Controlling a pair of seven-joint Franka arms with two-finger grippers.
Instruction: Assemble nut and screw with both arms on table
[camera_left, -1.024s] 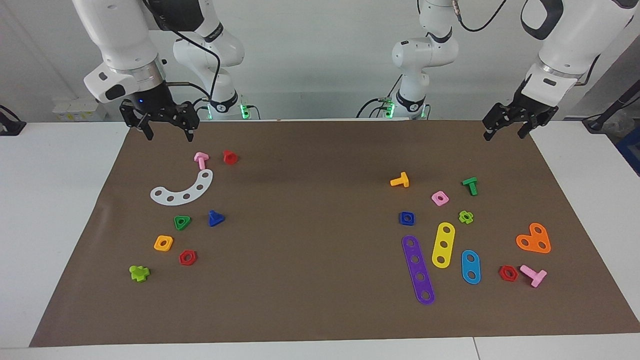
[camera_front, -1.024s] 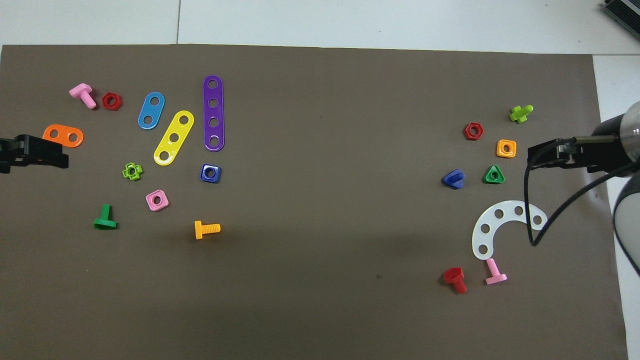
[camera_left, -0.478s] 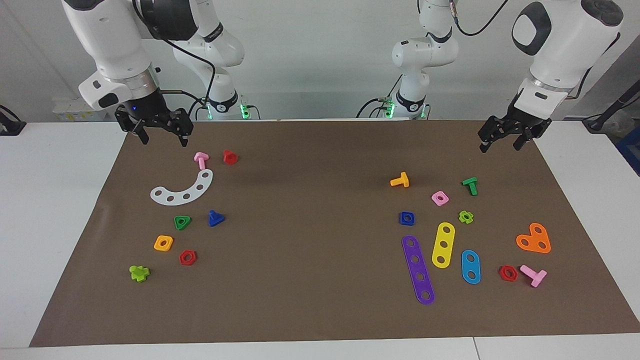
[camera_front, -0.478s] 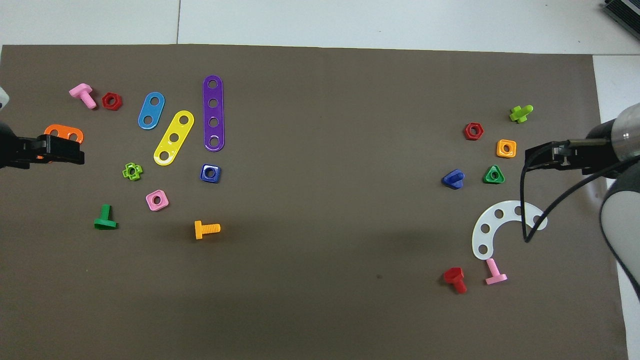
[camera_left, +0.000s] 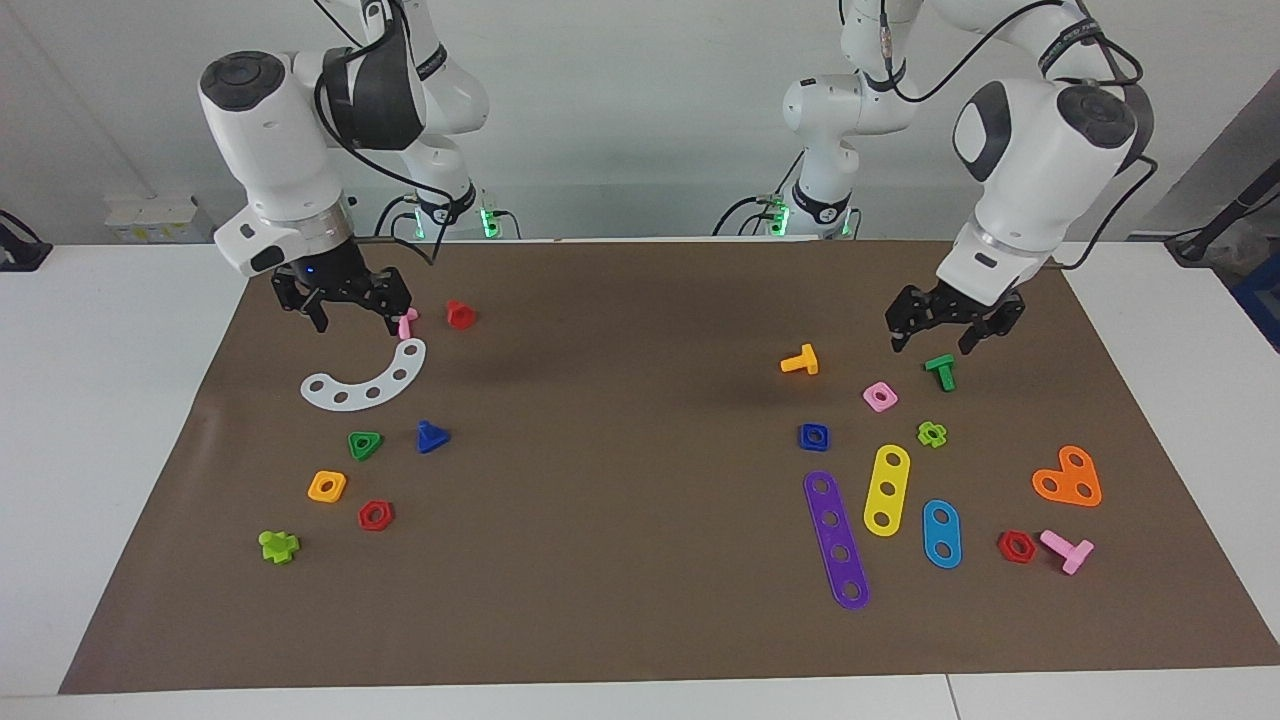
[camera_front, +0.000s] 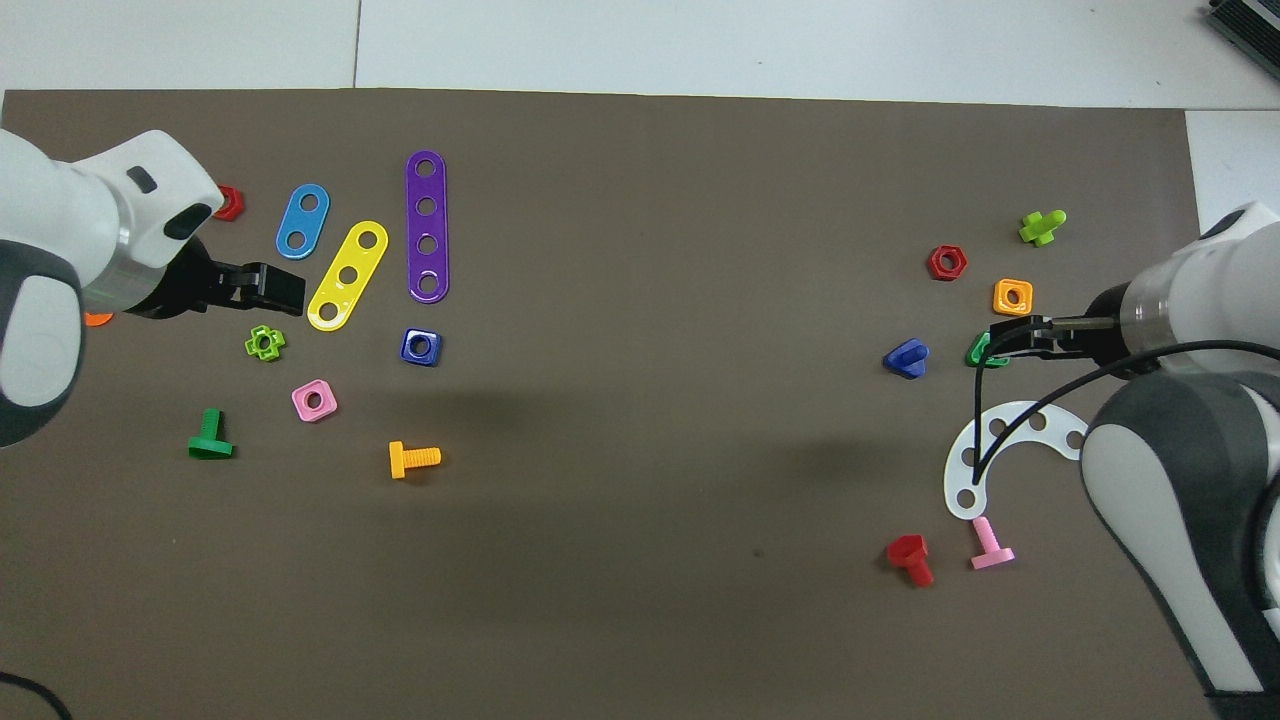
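Note:
The dark-blue square nut (camera_left: 813, 436) (camera_front: 420, 346) lies on the brown mat (camera_left: 620, 520) toward the left arm's end of the table (camera_left: 110, 400). The dark-blue triangular-head screw (camera_left: 431, 437) (camera_front: 907, 358) lies toward the right arm's end. My left gripper (camera_left: 933, 342) (camera_front: 285, 289) is open and empty, raised over the mat by the green T bolt (camera_left: 940, 372) and the lime cross nut (camera_front: 265, 343), apart from the nut. My right gripper (camera_left: 357, 322) (camera_front: 1000, 341) is open and empty, raised over the white curved strip (camera_left: 365, 382), apart from the screw.
By the nut lie a pink square nut (camera_left: 879, 396), an orange T bolt (camera_left: 800, 361), and purple (camera_left: 836, 539), yellow (camera_left: 886, 489) and blue (camera_left: 941, 533) strips. By the screw lie a green triangular nut (camera_left: 364, 444), an orange-yellow square nut (camera_left: 327, 486), a red hex nut (camera_left: 375, 515) and a pink bolt (camera_front: 991, 545).
Both arms have swung in from the mat's corners nearest the robots and come down lower over the mat. The left gripper is now over the lime cross nut, the right by the green triangular nut. No piece moved.

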